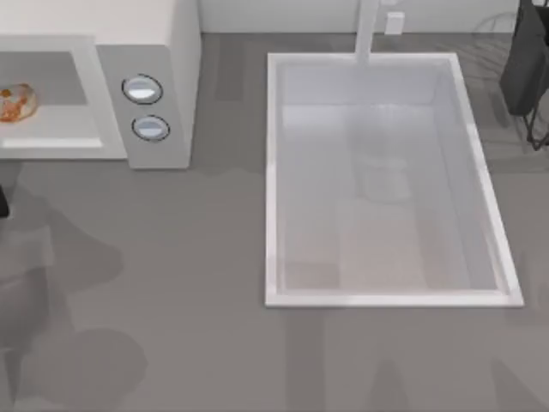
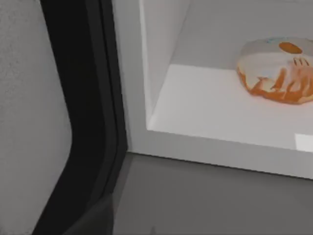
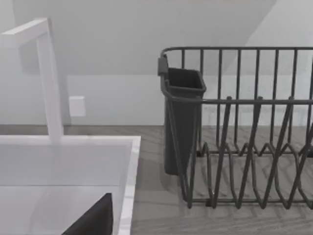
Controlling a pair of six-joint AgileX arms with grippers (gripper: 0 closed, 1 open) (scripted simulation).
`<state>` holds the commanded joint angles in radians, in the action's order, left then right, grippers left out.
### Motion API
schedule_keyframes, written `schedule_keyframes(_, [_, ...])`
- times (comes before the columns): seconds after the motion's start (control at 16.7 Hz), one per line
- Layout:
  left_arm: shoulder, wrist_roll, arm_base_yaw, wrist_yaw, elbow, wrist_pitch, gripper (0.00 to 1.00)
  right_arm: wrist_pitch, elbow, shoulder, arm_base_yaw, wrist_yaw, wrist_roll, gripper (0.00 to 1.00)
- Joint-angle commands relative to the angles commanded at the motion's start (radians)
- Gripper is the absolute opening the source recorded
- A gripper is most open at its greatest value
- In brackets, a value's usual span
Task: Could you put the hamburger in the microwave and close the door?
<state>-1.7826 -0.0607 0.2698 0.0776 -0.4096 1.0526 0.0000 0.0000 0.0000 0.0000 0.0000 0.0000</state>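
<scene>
Hamburger (image 1: 17, 103) sits inside the microwave (image 1: 159, 51) cavity at the desk's (image 1: 189, 283) left, on the cavity floor set back from the front edge. Can't tell either gripper's state; the sink (image 1: 274, 172) is mid-desk, w/ a dish rack (image 3: 244, 127) beside it.

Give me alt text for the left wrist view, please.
The hamburger sits on the floor of the microwave cavity, inside the open front. A dark door edge runs down beside the opening, with grey counter below.
</scene>
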Motion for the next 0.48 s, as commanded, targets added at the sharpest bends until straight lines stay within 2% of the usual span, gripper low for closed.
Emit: schedule_keyframes(0.48, [0.187,0.001,-0.003,-0.003,-0.052,-0.242,1.0,0.0,0.0,0.0,0.0,0.0,0.0,1.0])
